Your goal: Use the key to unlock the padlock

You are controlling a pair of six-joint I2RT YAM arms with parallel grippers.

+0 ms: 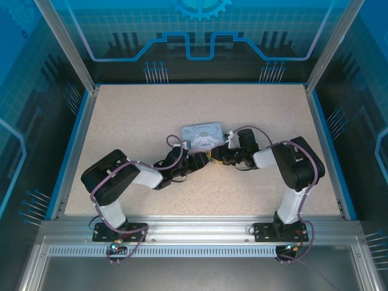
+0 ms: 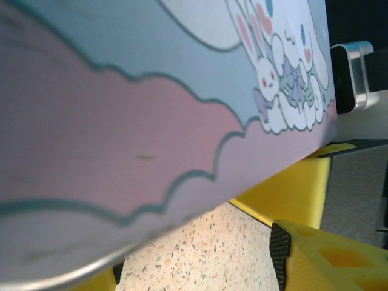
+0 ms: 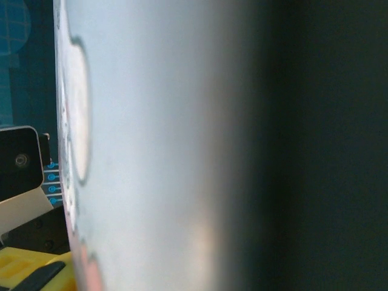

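Observation:
The pale blue cartoon tin (image 1: 203, 135) lies near the table's middle, with both grippers meeting at its near edge. My left gripper (image 1: 202, 159) comes in from the lower left. In its wrist view the tin (image 2: 151, 91) looms tilted over the left finger, and the jaws (image 2: 200, 267) stand apart with bare table between them. The right finger's black pad (image 2: 280, 245) is free. My right gripper (image 1: 226, 151) sits at the tin's right corner. In its wrist view the blurred tin (image 3: 170, 151) hides its fingers. The padlock and the key are hidden.
The speckled table (image 1: 151, 115) has a blue rim and printed dark blue walls on three sides. A yellow gripper part (image 2: 297, 188) sits just under the tin's lower edge. The arms' bases stand at the near rail (image 1: 194, 227).

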